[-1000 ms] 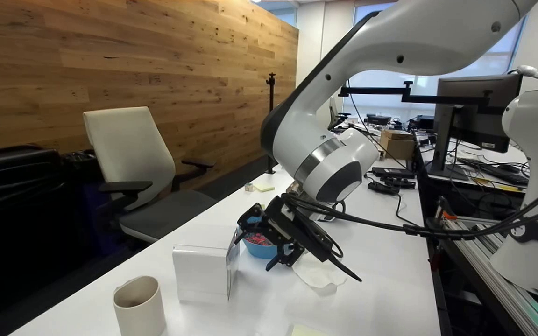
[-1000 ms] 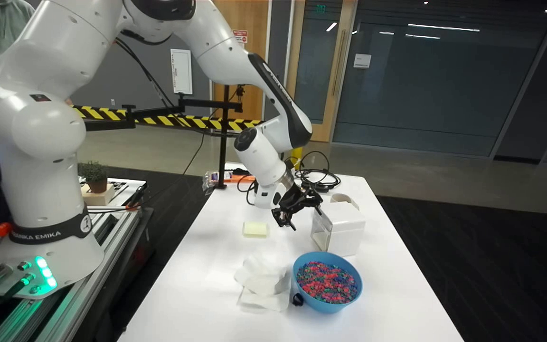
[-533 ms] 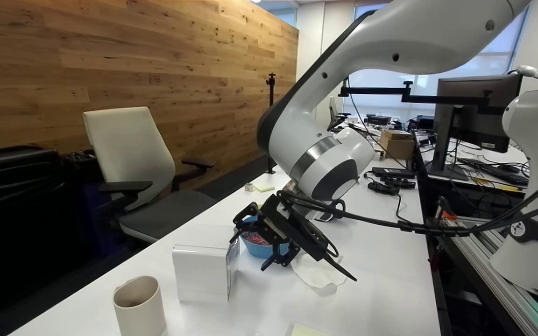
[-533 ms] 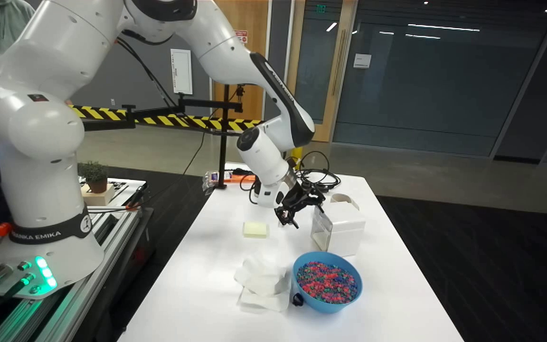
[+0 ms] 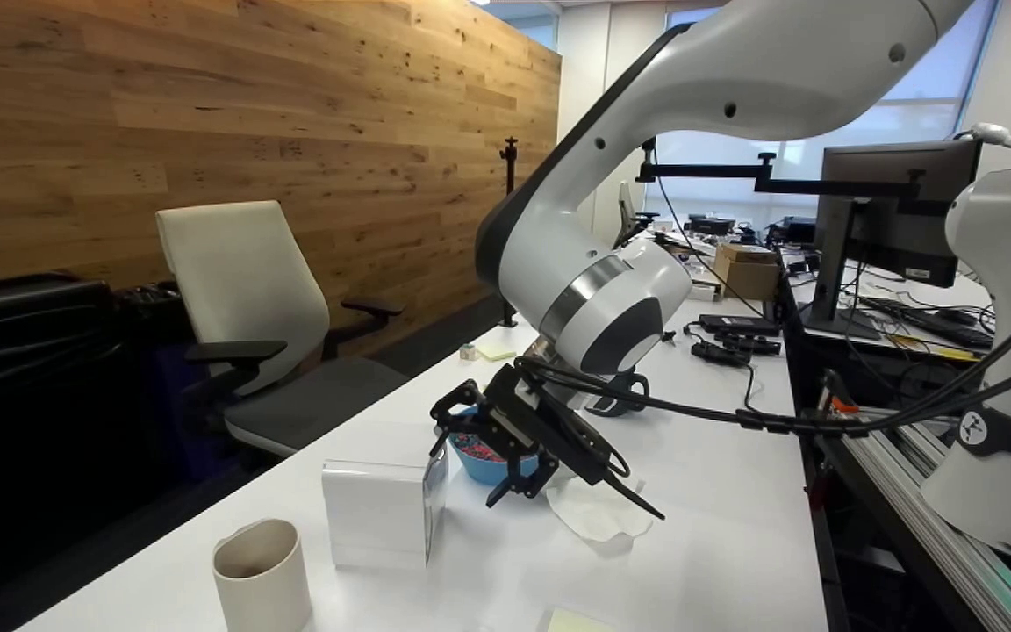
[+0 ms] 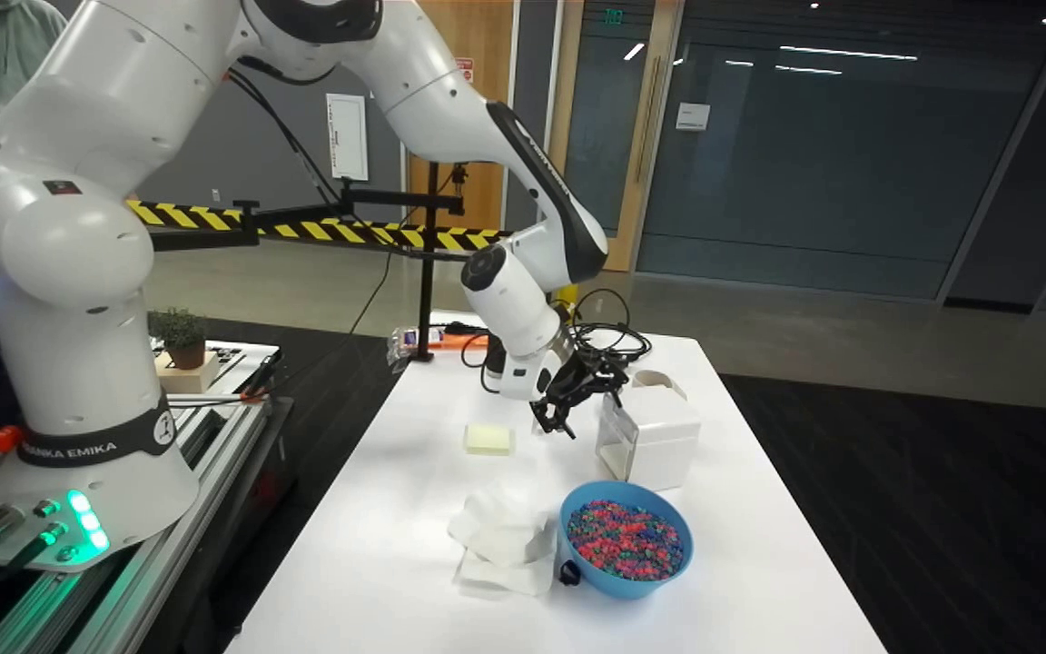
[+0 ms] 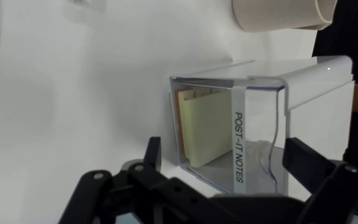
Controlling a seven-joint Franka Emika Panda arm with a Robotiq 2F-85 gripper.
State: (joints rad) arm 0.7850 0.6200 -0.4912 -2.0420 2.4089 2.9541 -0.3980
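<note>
I'm standing in an office, by the look of it: a desk chair (image 5: 242, 272) beside the white surface (image 5: 690, 544), a computer screen (image 5: 896, 206), a box (image 7: 259, 124) labelled POST-IT NOTES, a glass door (image 6: 609, 127).

In the wrist view, the hand (image 7: 222, 151) hides part of the note holder (image 7: 259, 119); the top edge crops the cup (image 7: 278, 15).

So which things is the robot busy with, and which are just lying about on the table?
Seem part of the job:
open gripper
box marked POST-IT NOTES, right in front of it
yellow notes inside

Seem to be just lying about:
blue bowl of colourful bits
white paper
beige cup
pale yellow pad outside the box
</note>
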